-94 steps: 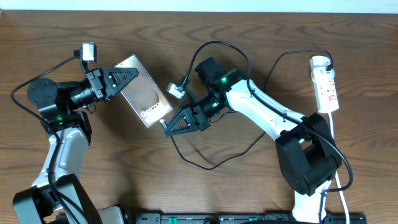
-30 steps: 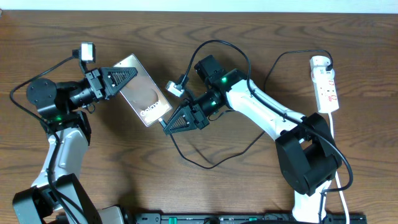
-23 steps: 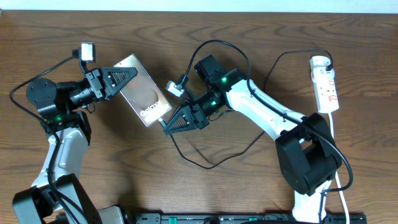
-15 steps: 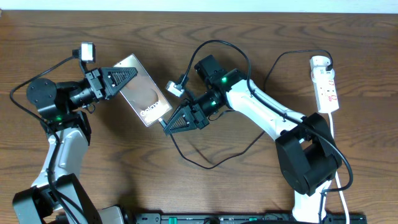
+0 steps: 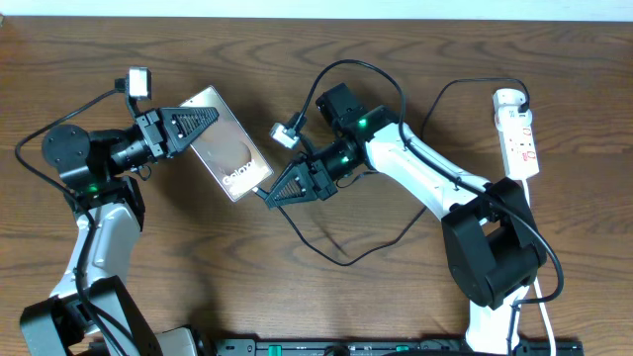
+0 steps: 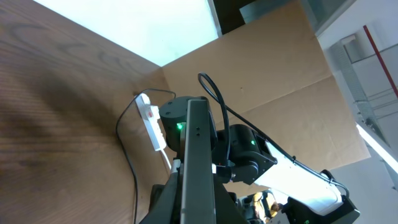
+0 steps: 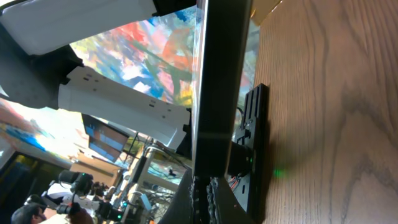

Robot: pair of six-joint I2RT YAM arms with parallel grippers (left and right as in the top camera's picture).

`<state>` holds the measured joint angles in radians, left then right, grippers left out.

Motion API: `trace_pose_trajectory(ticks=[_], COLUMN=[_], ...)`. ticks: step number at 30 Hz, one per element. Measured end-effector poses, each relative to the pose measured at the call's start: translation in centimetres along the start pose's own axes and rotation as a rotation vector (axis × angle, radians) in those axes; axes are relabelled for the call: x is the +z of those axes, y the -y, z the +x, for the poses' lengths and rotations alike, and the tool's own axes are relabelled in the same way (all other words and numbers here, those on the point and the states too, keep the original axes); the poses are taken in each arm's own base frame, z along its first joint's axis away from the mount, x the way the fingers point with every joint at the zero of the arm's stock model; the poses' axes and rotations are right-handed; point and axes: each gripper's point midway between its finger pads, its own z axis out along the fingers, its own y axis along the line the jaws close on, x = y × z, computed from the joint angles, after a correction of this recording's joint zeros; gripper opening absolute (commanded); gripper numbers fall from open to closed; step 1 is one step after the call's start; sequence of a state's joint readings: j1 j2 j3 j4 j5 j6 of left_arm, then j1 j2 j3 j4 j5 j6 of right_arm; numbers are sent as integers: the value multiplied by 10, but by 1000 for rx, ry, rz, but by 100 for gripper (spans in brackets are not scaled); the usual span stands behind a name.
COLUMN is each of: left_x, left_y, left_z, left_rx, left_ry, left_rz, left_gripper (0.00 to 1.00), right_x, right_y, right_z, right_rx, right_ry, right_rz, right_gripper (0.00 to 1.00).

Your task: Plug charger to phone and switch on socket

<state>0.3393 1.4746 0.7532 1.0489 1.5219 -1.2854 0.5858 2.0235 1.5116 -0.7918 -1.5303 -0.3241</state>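
Observation:
The phone [image 5: 229, 146] is held off the table, tilted, its lettered end toward the middle. My left gripper [image 5: 203, 123] is shut on its far end; in the left wrist view the phone [image 6: 198, 143] stands edge-on between the fingers [image 6: 166, 202]. My right gripper [image 5: 269, 196] is shut on the charger's small plug tip, right at the phone's lettered end; I cannot tell whether the tip is seated. The charger [image 5: 336, 262] loops over the table to the socket [image 5: 519, 133] at the far right. In the right wrist view the phone's dark edge [image 7: 221, 81] is just beyond my right gripper [image 7: 207, 194].
The socket's white cord [image 5: 539, 247] runs down the right side past the right arm's base [image 5: 490, 257]. The left arm's base [image 5: 94, 247] stands at the left. A black rail [image 5: 396, 346] lies along the front edge. The socket also shows in the left wrist view [image 6: 152, 121].
My right gripper has shifted slightly up and right along the phone's lettered end, and the charger's loop has shifted with it. The left gripper and phone have not moved.

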Motion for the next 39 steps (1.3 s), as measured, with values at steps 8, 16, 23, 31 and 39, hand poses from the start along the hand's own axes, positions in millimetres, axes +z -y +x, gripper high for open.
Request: trace_pose_trajectory(ticks=[8,16,23,31,39], left_x=[0,0,-1,3,3], left_y=[0,-1,-4,-5,-4], left_z=[0,-3,-9,-11,-10], left_rx=[1,3,-5,5,20], left_ry=[1,18,64,77,72], left_rz=[0,-4,-16,-16,-15], left_gripper=[7,7,7,7,7], right_x=[0,0,0,0,0], right_y=[0,0,3,4,4], right_z=[0,-1,-7,-10,-10], right_rx=[0,-8,-25,-1,10], right_ry=[0,1,3,5,4], right_rz=[0,1,4,5,5], right_gripper=[1,1,1,1,1])
